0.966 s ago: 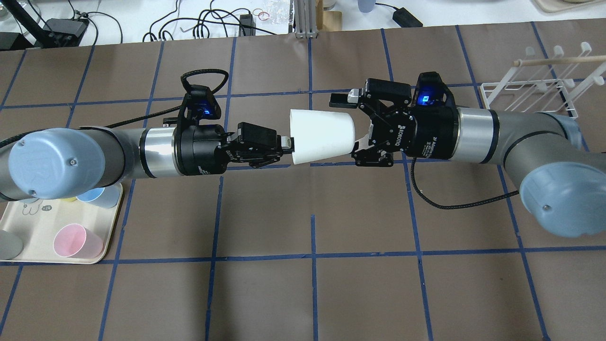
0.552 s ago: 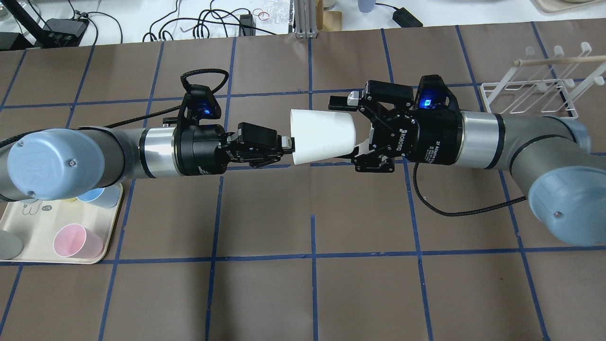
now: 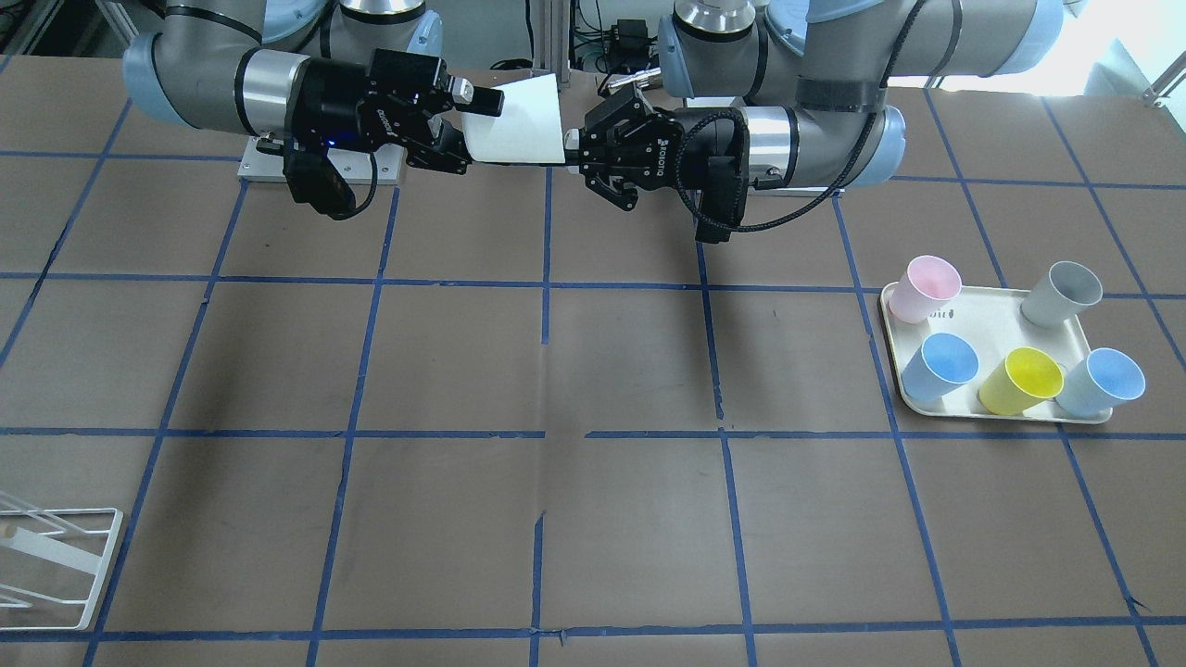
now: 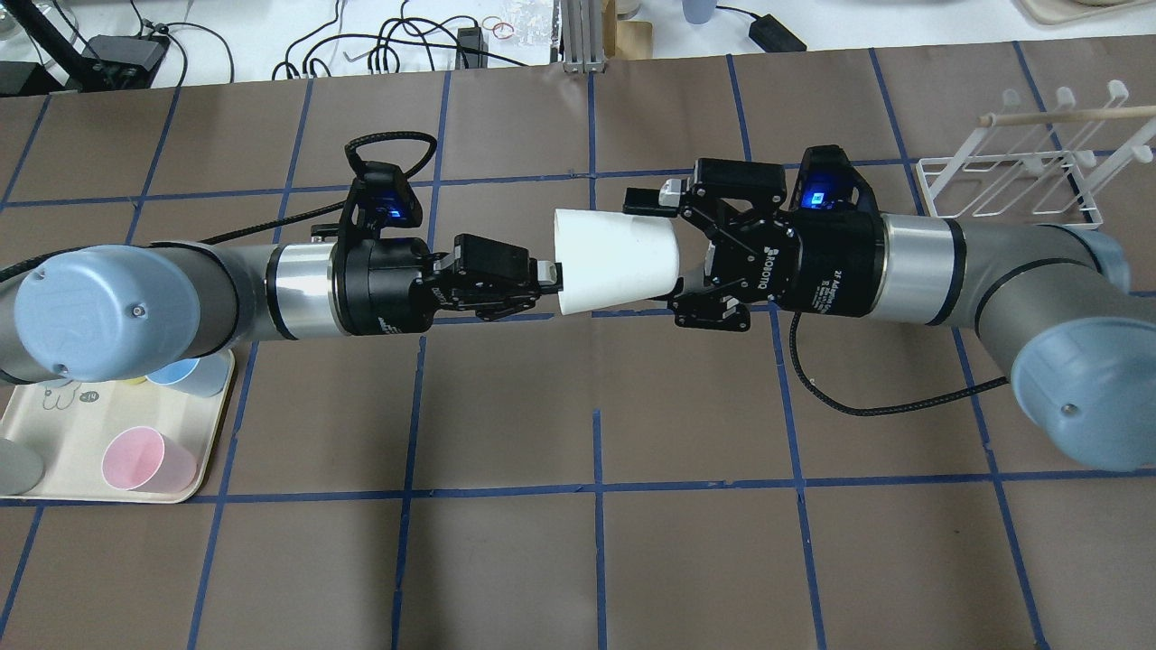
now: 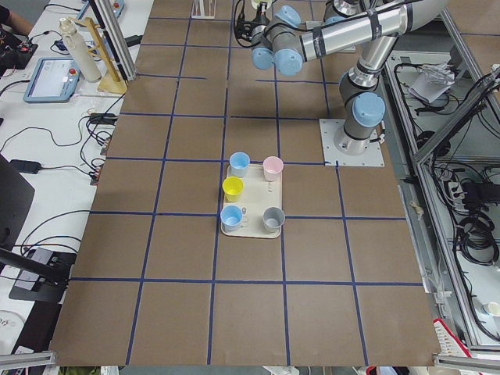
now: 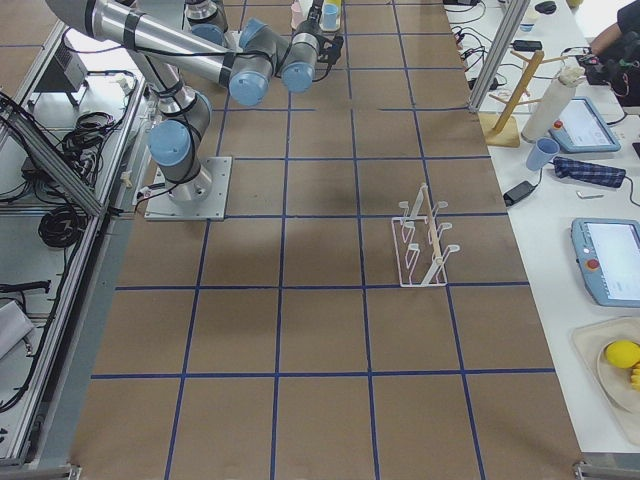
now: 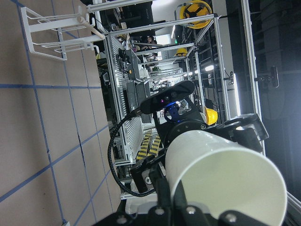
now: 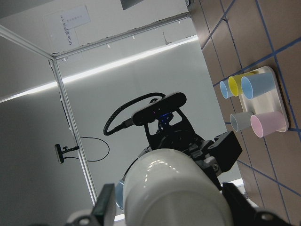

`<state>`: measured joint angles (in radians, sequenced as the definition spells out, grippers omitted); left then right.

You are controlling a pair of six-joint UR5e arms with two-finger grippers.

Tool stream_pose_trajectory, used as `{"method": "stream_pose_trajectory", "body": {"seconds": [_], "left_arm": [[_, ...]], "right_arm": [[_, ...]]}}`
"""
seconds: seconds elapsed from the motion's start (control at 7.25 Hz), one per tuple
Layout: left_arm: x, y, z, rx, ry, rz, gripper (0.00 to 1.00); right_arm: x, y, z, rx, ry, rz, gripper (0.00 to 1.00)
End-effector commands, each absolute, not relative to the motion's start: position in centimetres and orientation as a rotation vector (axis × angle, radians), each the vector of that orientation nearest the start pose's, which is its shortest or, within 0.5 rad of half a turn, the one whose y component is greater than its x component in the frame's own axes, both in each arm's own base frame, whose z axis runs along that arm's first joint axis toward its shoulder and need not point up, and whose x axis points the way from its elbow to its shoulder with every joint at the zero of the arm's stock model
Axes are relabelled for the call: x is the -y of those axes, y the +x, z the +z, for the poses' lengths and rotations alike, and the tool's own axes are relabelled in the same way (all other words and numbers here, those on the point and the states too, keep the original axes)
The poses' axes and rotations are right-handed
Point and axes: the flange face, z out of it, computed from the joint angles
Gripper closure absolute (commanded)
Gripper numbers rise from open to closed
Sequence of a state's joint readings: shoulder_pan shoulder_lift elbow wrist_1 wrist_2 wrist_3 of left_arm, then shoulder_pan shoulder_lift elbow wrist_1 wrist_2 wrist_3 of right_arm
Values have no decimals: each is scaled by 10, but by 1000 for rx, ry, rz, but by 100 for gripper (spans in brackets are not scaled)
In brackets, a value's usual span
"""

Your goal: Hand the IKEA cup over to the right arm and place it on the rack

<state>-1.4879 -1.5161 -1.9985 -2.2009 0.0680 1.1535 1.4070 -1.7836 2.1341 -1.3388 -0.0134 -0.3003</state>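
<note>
The IKEA cup [image 4: 614, 260], almost white and tapered, hangs on its side above the table's far middle. My left gripper [image 4: 549, 271] is shut on its wide rim. My right gripper [image 4: 666, 257] is open, its jaws standing on either side of the cup's narrow base, close to the wall. In the front view the cup [image 3: 514, 122] lies between the right gripper [image 3: 460, 128] and the left gripper [image 3: 570, 146]. The right wrist view shows the cup's base [image 8: 174, 188] between its fingers. The white wire rack [image 4: 1011, 176] stands at the far right, also seen in the front view [image 3: 56, 556].
A cream tray [image 4: 54, 442] at the near left holds a pink cup [image 4: 144, 459], a grey cup [image 3: 1061, 294], a yellow cup [image 3: 1019, 380] and blue cups. A black cable [image 4: 858, 397] hangs under the right wrist. Cables and boxes lie beyond the table's far edge.
The right arm's elbow has shifted right and its wrist has turned a little, lowering the near finger beside the cup's base. The left gripper and cup have held still.
</note>
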Motion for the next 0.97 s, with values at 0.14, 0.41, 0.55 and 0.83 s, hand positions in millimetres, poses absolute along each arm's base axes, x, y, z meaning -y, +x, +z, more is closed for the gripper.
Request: {"method": "stream_pose_trajectory", "body": {"seconds": [0.14, 0.41, 0.55, 0.83], "left_arm": [[407, -200, 356, 1606, -97, 131, 94], [408, -200, 354, 1606, -93, 127, 69], [408, -200, 356, 1606, -94, 129, 53], [407, -200, 356, 1607, -94, 129, 32]], "right_arm": [[396, 165, 388, -1538, 372, 104, 54], [397, 165, 389, -1538, 371, 103, 61], [397, 165, 390, -1536, 375, 103, 64], [412, 138, 403, -1533, 404, 39, 67]]}}
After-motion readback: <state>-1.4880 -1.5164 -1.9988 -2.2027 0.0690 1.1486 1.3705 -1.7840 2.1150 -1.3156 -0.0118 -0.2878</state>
